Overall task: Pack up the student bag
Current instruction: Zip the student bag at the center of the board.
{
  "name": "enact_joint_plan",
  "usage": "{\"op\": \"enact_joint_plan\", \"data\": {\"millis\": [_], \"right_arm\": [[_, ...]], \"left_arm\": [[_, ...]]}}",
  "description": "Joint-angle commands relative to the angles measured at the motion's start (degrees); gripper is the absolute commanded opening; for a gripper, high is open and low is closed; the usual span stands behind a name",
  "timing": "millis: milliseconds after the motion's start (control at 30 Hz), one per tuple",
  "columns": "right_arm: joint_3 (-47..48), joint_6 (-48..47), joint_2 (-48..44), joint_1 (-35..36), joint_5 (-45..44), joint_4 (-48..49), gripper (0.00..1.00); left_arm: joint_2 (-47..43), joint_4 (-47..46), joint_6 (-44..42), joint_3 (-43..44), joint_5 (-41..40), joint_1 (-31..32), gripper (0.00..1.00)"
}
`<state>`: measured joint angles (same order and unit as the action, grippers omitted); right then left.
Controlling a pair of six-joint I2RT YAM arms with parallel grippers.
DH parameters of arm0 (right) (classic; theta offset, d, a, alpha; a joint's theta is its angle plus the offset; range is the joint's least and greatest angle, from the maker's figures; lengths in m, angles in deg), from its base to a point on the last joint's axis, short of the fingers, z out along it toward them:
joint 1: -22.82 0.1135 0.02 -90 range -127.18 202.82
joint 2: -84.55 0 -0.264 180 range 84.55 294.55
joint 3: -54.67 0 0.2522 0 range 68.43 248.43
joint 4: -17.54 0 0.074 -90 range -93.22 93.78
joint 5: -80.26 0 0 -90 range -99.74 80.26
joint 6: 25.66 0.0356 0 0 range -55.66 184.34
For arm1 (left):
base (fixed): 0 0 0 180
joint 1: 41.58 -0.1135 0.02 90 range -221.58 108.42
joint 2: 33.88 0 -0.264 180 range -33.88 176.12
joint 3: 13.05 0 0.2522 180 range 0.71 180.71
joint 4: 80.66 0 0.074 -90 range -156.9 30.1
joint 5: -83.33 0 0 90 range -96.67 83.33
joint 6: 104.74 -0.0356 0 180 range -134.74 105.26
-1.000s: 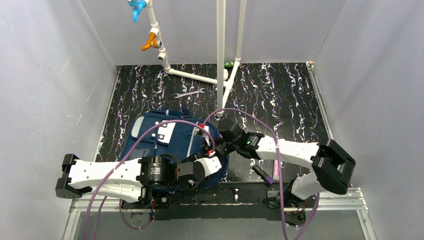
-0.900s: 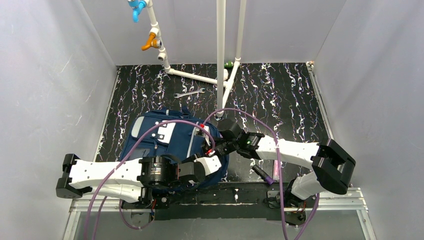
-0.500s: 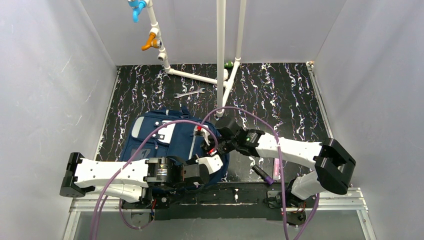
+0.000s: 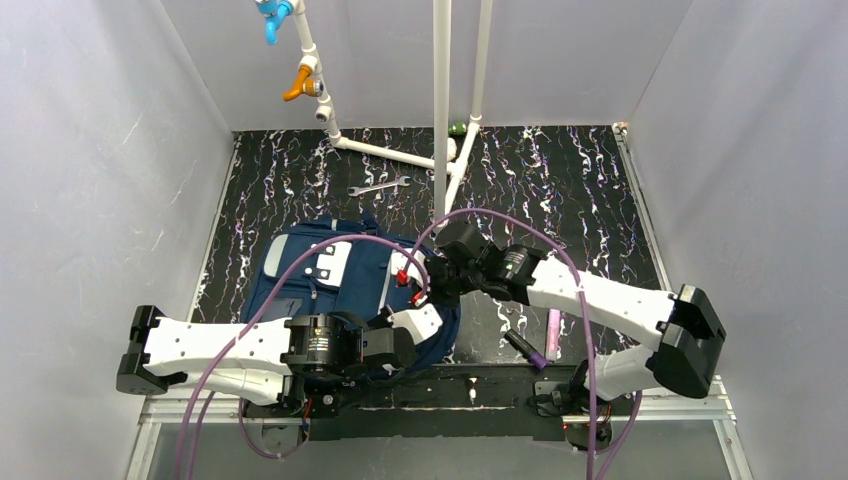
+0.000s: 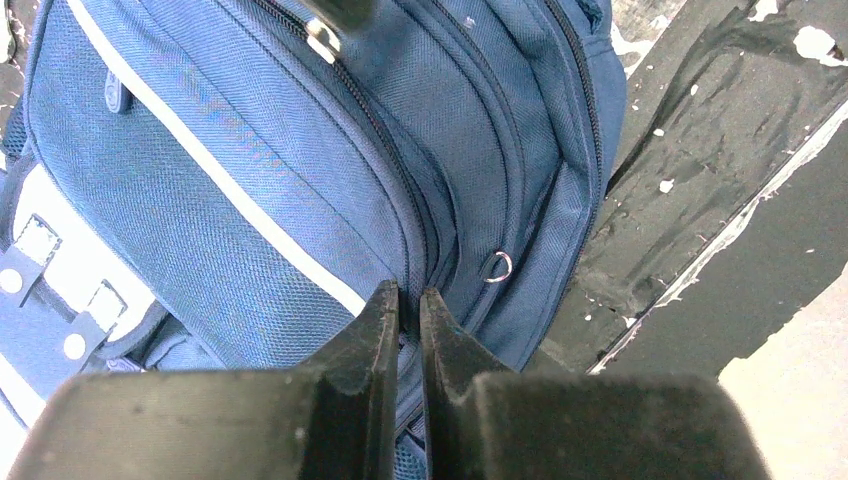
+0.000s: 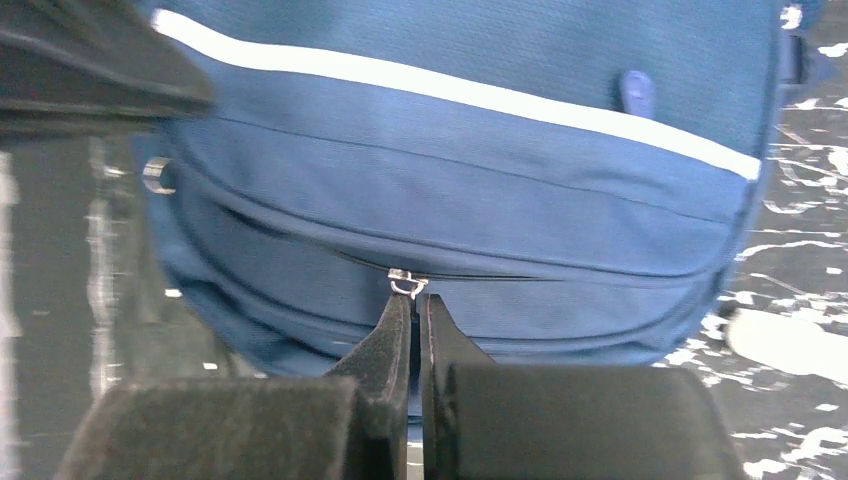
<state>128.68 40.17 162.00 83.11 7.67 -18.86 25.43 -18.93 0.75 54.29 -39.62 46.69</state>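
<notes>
- Left gripper has its fingers pinched together on a fold of the backpack, at a zip seam near the bag's corner and just beside a small metal ring.
- Right gripper is clamped on a silver zip pull on the bag's side.
- Backpack lies flat, front up, on the near left part of the black marbled worktop.
- Dark marker lies just to its right; a wrench lies farther back, near white pipes.
</notes>
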Motion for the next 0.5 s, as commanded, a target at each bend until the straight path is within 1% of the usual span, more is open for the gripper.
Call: {"op": "enact_joint_plan", "data": {"millis": [0, 133, 200, 267, 400, 433, 467], "right_arm": [[4.04, -14.23, 4.26, -6.03, -12.49, 1.9, 0.01], [6.62, -19.39, 11.12, -12.48, -8.84, 6.04, 0.01], [9.48, -22.18, 14.41, -14.34, -8.28, 5.06, 0.01], [11.88, -24.23, 17.26, -16.19, -5.56, 3.88, 0.01], [15.13, -27.99, 19.47, -16.35, 0.18, -0.15, 0.01], [15.93, -27.79, 19.45, -16.35, 1.88, -1.97, 0.01], [16.51, -27.61, 19.3, -16.35, 4.54, -3.91, 0.01]], "left_arm": [[-1.89, 6.6, 1.35, -0.76, 0.03, 1.35, 0.0], [-2.65, 6.49, 1.26, -0.89, 0.0, 2.19, 0.0], [-3.05, 6.47, 1.48, -0.95, -0.62, 2.54, 0.0], [-3.59, 6.52, 1.72, -1.02, -0.97, 2.89, 0.0], [-5.87, 6.21, 1.07, -1.15, 0.32, 3.29, 0.0], [-7.01, 6.21, 0.98, -0.68, 0.77, 3.38, 0.07], [-8.23, 5.99, 1.28, 0.13, 1.07, 3.4, 0.22]]}}
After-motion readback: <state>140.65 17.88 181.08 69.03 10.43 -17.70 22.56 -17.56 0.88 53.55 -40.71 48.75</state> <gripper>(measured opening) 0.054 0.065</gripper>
